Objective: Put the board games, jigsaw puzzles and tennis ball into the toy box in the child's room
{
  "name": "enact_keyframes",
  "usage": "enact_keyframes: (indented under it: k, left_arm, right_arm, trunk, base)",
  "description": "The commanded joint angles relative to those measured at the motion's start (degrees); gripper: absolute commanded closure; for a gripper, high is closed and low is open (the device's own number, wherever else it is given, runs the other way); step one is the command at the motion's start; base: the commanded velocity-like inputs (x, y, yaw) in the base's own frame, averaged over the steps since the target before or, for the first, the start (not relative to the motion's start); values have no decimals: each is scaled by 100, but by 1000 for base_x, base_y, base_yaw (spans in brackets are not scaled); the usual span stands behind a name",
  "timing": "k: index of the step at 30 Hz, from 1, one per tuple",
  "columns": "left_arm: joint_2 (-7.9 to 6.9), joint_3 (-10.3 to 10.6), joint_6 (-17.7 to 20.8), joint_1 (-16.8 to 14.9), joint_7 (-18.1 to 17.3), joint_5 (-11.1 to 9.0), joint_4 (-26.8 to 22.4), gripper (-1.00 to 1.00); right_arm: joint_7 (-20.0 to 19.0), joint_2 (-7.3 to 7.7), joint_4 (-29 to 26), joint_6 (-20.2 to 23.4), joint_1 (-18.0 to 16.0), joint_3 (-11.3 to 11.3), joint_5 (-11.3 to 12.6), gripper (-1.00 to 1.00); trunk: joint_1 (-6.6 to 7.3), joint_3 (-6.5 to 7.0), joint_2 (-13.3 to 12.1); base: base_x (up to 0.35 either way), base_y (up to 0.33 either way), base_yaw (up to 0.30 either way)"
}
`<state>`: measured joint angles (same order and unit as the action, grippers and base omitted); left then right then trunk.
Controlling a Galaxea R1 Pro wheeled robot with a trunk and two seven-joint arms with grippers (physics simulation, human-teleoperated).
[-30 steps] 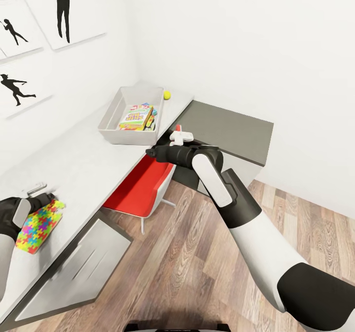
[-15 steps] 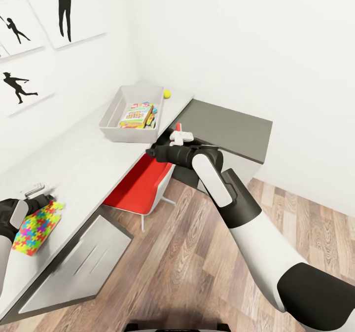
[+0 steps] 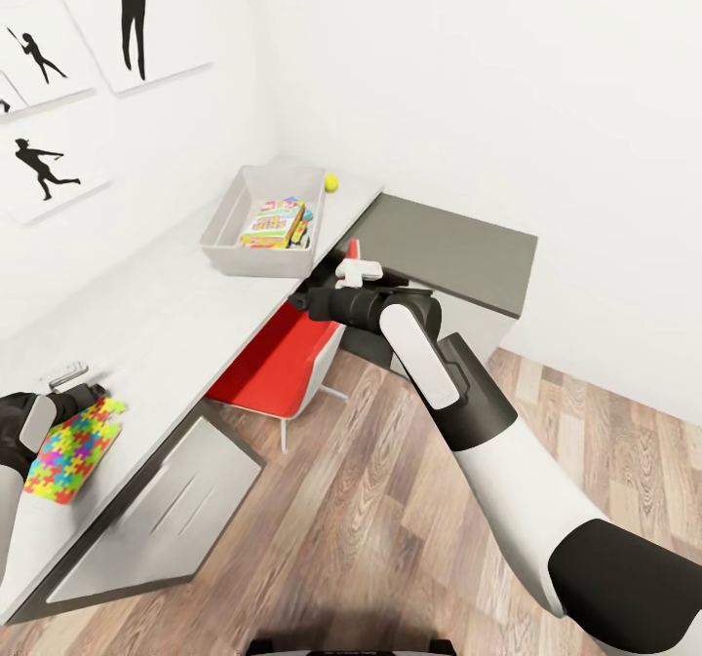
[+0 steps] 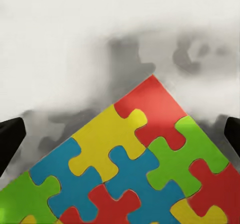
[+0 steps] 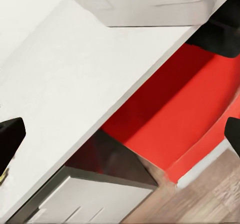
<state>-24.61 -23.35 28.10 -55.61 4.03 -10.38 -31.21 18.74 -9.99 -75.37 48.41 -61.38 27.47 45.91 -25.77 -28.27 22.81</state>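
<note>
1. At the far left of the head view, the left gripper is held low over the near end of the table, at the edge of a jigsaw puzzle. In the left wrist view the puzzle is seen lying flat between 2 dark fingertips set wide apart; whether the fingers touch it cannot be told from these blurred views.
2. Farther along the table, the toy box is placed near the far end, with colourful board games lying inside it.
3. A tennis ball is seen on the table just beyond the toy box, near the wall.
4. A red chair is tucked under the table edge below the toy box.
5. The right gripper is held in the air just off the table's front edge, above the chair and near the toy box corner. In the right wrist view its fingertips are spread apart, with nothing between them.
6. A dark grey cabinet is set against the wall to the right.
</note>
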Motion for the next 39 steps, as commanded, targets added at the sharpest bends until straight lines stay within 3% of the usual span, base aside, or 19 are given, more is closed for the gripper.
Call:
enact_keyframes:
  k: [1, 39]
  left_arm:
    - [0, -3, 30, -3, 36, -61, -8, -100]
    - [0, -3, 29, -3, 28, -69, -8, -100]
  right_arm:
    - [60, -1, -4, 10, -6, 4, 62, -100]
    - [60, -1, -4, -11, -6, -5, 66, -100]
  trunk:
    - [-1, -8, 11]
    - [-1, 5, 11]
  base:
    - [-160, 77, -52]
    - [-22, 4, -24]
